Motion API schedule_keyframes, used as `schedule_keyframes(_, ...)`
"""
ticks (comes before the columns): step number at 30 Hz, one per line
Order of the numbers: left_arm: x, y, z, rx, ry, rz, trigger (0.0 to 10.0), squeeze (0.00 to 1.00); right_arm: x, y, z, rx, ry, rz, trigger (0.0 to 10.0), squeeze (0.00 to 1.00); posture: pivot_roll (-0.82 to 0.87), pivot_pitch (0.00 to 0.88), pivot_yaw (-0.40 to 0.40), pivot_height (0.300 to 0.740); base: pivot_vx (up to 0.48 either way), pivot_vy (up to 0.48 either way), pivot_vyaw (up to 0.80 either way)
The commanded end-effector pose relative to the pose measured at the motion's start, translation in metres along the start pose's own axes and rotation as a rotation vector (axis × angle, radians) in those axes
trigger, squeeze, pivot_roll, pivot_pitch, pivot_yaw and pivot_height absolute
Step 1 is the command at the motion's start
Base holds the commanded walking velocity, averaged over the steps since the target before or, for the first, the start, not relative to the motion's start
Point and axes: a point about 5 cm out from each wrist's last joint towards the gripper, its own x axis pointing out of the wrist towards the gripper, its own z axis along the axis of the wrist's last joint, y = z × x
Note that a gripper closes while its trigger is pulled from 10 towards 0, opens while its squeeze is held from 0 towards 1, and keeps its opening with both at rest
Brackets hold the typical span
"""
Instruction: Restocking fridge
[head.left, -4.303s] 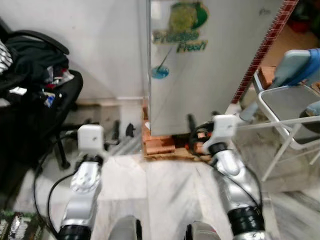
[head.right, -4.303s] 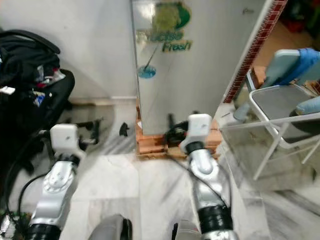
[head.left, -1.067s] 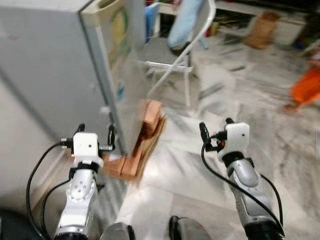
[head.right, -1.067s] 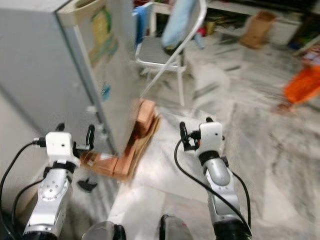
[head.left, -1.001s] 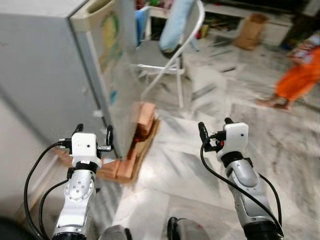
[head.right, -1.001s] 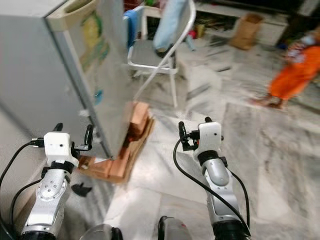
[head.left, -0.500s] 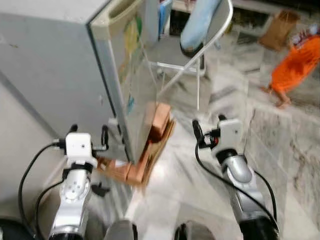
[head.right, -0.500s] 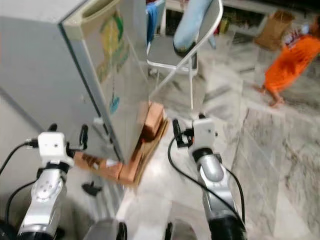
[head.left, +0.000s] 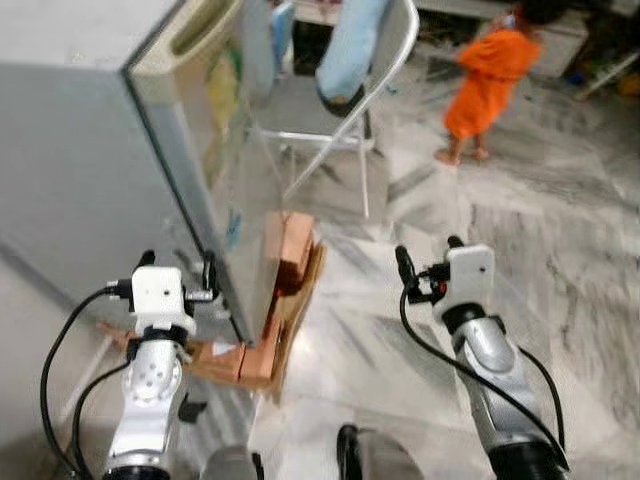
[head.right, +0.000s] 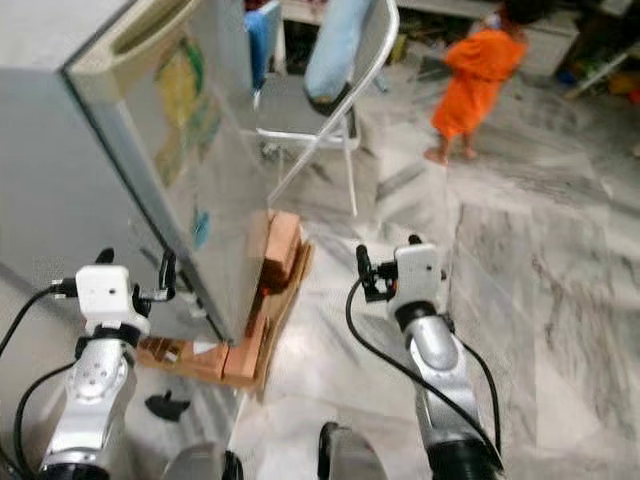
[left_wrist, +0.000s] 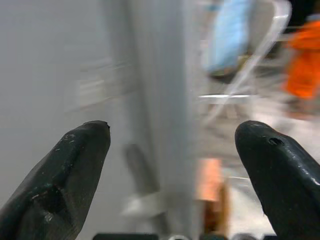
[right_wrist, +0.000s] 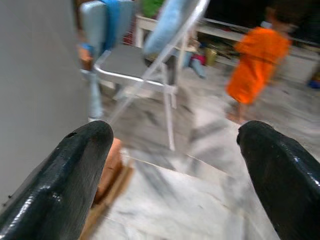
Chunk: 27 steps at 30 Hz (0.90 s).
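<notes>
The grey fridge (head.left: 90, 180) stands at my left with its door (head.left: 225, 130) shut; a green and yellow sticker is on the door. It rests on bricks and cardboard (head.left: 285, 260). My left gripper (head.left: 179, 260) is held up open and empty, close to the fridge's near corner, and the left wrist view looks along its fingers (left_wrist: 75, 165) at that corner edge. My right gripper (head.left: 428, 248) is open and empty over the marble floor, to the right of the fridge, and its fingers (right_wrist: 75, 170) frame the chair.
A white folding chair (head.left: 345, 130) with blue cloth draped on it stands just beyond the fridge door. A small person in orange (head.left: 488, 75) walks on the marble floor (head.left: 560, 230) behind it. A small dark object (head.right: 165, 405) lies beside the bricks.
The whole view has swung as I turn. The person in orange has walked from the right toward the far middle, behind the chair. Both grippers stay open and empty.
</notes>
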Motion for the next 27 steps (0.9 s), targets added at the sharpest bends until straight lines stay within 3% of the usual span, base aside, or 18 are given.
schedule_keyframes(1, -0.002, -0.001, -0.004, -0.003, 0.025, -0.013, 10.0, 0.0, -0.001, 0.0, 0.003, -0.002, -0.006, 0.004, 10.0, 0.0, 0.07, 0.123, -0.026, 0.74, 0.0, 0.0, -0.8)
schedule_keyframes(6, 0.004, 0.002, -0.003, 0.011, 0.013, -0.007, 10.0, 0.0, -0.001, 0.0, 0.004, -0.007, -0.013, 0.009, 10.0, 0.0, 0.06, 0.125, -0.025, 0.74, 0.0, 0.0, -0.79)
schedule_keyframes(18, 0.018, 0.02, -0.001, 0.04, 0.007, 0.066, 10.0, 0.0, -0.006, 0.003, 0.005, -0.018, -0.008, 0.029, 10.0, 0.0, 0.05, 0.141, -0.013, 0.74, 0.0, 0.0, 0.0)
schedule_keyframes(21, 0.023, 0.023, 0.003, 0.038, -0.004, 0.061, 10.0, 0.0, -0.013, 0.008, 0.001, -0.011, 0.011, 0.06, 10.0, 0.0, 0.05, 0.147, -0.01, 0.74, 0.0, 0.0, 0.0)
schedule_keyframes(27, 0.03, 0.012, 0.01, 0.013, -0.027, -0.036, 10.0, 0.0, -0.018, 0.008, -0.006, -0.016, 0.045, 0.08, 10.0, 0.0, 0.04, 0.144, -0.012, 0.74, 0.0, 0.0, 0.0)
